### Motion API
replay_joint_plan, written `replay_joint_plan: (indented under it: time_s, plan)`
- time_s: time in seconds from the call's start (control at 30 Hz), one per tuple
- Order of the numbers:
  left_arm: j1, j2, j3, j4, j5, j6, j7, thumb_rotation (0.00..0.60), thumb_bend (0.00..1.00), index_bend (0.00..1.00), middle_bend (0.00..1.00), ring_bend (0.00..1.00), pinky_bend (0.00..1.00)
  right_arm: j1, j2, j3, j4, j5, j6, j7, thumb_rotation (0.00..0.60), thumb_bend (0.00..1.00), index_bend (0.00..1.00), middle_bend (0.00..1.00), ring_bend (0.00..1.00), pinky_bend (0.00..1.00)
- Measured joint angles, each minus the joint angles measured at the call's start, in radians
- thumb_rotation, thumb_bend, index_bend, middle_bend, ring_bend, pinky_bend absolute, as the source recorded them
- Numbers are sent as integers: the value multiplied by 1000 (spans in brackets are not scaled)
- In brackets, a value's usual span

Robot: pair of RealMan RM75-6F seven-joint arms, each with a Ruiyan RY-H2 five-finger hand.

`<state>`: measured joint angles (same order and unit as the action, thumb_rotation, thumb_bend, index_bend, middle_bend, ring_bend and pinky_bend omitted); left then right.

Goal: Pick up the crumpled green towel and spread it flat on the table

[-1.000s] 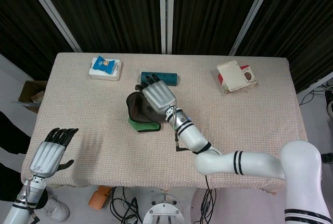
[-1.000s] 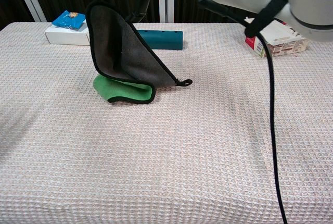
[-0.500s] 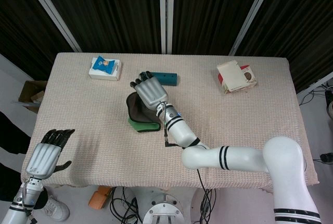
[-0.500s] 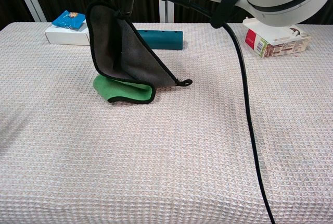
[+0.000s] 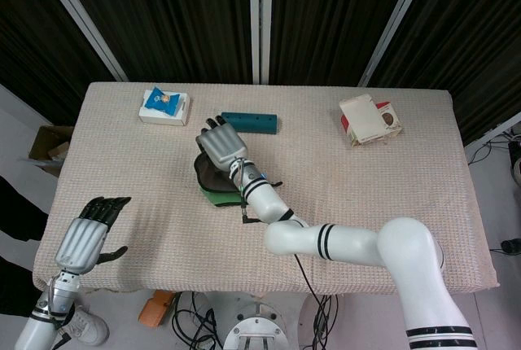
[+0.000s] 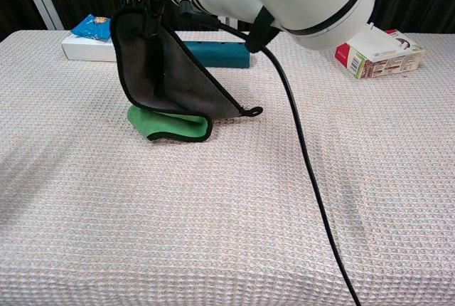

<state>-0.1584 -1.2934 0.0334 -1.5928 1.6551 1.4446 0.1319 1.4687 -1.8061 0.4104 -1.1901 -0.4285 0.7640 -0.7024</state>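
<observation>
The green towel (image 5: 218, 196) lies left of the table's middle, folded over so its dark grey underside (image 6: 167, 78) stands up like a tent above the green part (image 6: 168, 126). My right hand (image 5: 220, 146) grips the towel's raised top edge; in the chest view its dark fingers (image 6: 144, 5) pinch that edge at the upper left. The towel's lower fold still rests on the beige tablecloth (image 5: 383, 195). My left hand (image 5: 85, 237) hovers off the table's near-left corner, fingers apart and holding nothing.
A white box with a blue packet (image 5: 163, 106) sits at the back left. A teal block (image 5: 250, 122) lies just behind the towel. A red-and-white carton (image 5: 370, 120) is at the back right. A black cable (image 6: 306, 164) hangs from my right arm over the table.
My right hand has come down onto the towel's raised edge and closed, and its forearm now crosses the chest view. My left hand has shifted slightly and stays empty.
</observation>
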Motion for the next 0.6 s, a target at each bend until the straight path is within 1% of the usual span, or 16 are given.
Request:
replay_joint_plan:
  time_s: [0.07,0.17,0.33,0.53,0.6]
  plan:
    - [-19,-13,-10,-4,4,-18,-16,600,34,128,171,162,156,8,-19,2,21,-18,8,18,600,471,747,429,179,137]
    - [-54,-27,-25,-16,-2,-61,-62,600,34,179,171,181,160,13,-38,6,32,-38,57,24,600,479,804,461,207,137]
    - [-122,-59,-63,-36,-32,-145,-164,600,34,231,181,206,178,18,-68,33,31,-53,214,11,600,503,830,464,223,137]
    - [-221,-100,-122,-61,-136,-303,-282,600,34,238,183,214,202,23,-86,80,-1,-57,413,-73,600,539,840,463,225,131]
    - [-254,-113,-143,-73,-182,-353,-311,600,34,242,183,215,204,22,-86,92,-13,-61,460,-105,600,560,842,462,226,130]
